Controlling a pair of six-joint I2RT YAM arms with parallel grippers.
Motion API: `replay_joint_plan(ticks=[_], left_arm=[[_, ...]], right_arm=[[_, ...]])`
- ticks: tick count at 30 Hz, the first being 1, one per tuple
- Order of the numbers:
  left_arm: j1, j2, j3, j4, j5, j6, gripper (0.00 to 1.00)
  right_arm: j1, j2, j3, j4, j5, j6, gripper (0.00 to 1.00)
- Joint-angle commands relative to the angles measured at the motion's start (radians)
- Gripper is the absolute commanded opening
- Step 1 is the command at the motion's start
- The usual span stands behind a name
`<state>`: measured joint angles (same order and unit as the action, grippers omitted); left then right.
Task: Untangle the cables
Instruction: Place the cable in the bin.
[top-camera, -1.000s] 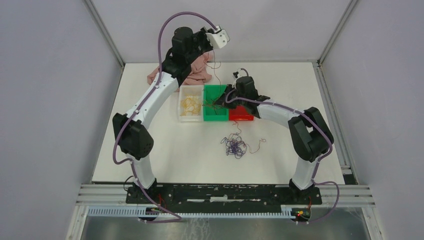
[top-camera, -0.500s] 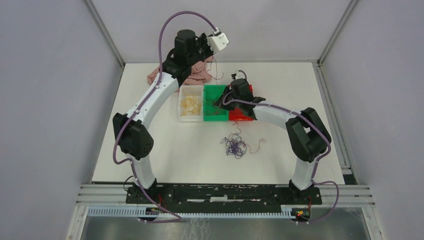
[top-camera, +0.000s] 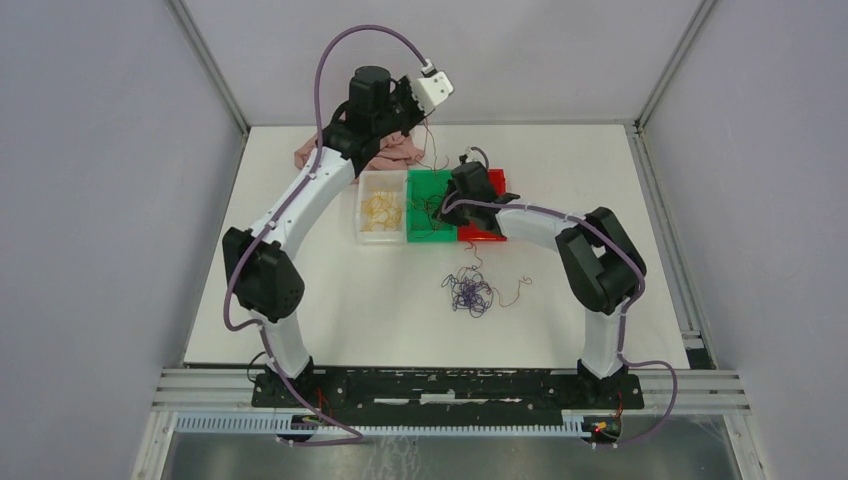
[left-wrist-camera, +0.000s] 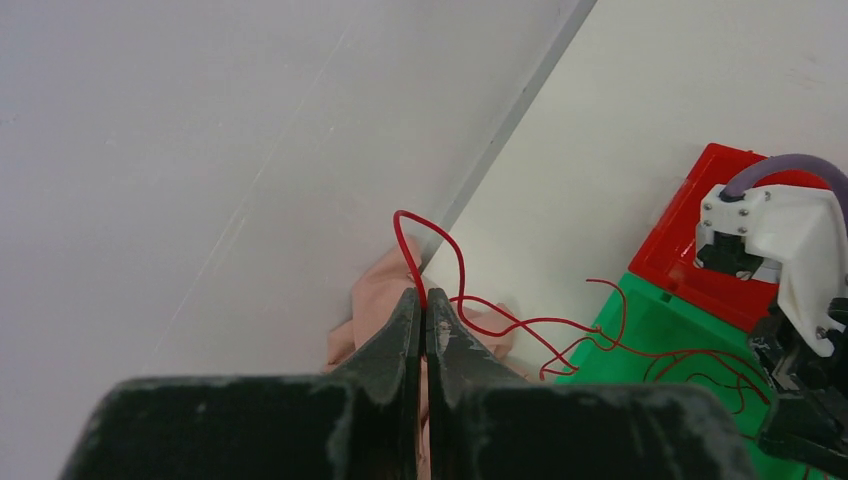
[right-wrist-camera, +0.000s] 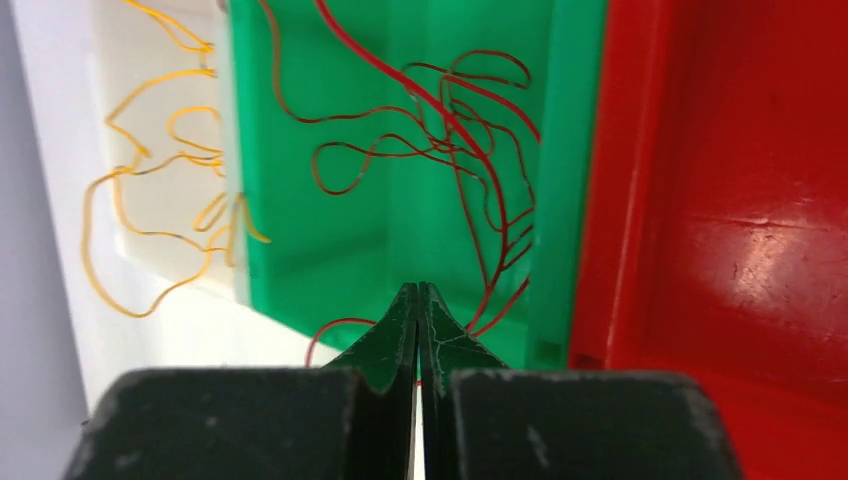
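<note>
Left gripper (left-wrist-camera: 424, 300): we see it pinching a red cable (left-wrist-camera: 458, 262) near the back wall.
Right gripper (right-wrist-camera: 418, 292): pressed together over the green bin (right-wrist-camera: 300, 262); any catch, we cannot tell.
Other cables: yellow cables (top-camera: 381, 208) in white bin (top-camera: 361, 212); purple tangle (top-camera: 470, 293) on table (top-camera: 330, 300).

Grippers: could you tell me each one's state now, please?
Left gripper: closed, holding a red cable.
Right gripper: closed; whether it holds a cable cannot be told.
</note>
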<state>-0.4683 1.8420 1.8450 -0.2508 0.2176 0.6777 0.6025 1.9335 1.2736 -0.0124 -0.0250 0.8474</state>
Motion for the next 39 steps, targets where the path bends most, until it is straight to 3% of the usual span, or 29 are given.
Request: replay_joint_plan(ticks=[1,6,11,14,17,20,29,39], left_arm=[[0.004,-0.083,-0.021,0.009,0.055,-0.077,0.03],[0.003,-0.126,-0.093,-0.001,0.084,-0.151,0.03],[0.003,-0.159,-0.191,0.001,0.112,-0.235,0.03],[0.002,-0.158,-0.238,-0.001,0.106,-0.260,0.03],[0.002,-0.148,-0.265,-0.011,0.093,-0.271,0.03],[0.001,-0.132,-0.280,-0.012,0.091,-0.279,0.03],[-0.021,-0.039,-0.279,0.005,0.044,-0.275,0.03],[-0.067,0.088,-0.265,-0.012,0.018,-0.223,0.03]], right_arm=[[0.010,0.029,0.046,-0.027,0.061,-0.037,0.00],[0.013,-0.003,0.035,-0.005,0.051,-0.046,0.00],[-0.005,-0.066,-0.013,0.096,-0.060,0.017,0.04],[-0.029,-0.126,-0.065,0.166,-0.121,0.081,0.10],[-0.053,-0.222,-0.130,0.159,-0.100,0.084,0.27],[-0.088,-0.320,-0.198,0.141,-0.066,0.071,0.33],[-0.194,-0.514,-0.321,0.089,-0.009,0.089,0.34],[-0.282,-0.586,-0.371,0.081,-0.014,0.107,0.30]])
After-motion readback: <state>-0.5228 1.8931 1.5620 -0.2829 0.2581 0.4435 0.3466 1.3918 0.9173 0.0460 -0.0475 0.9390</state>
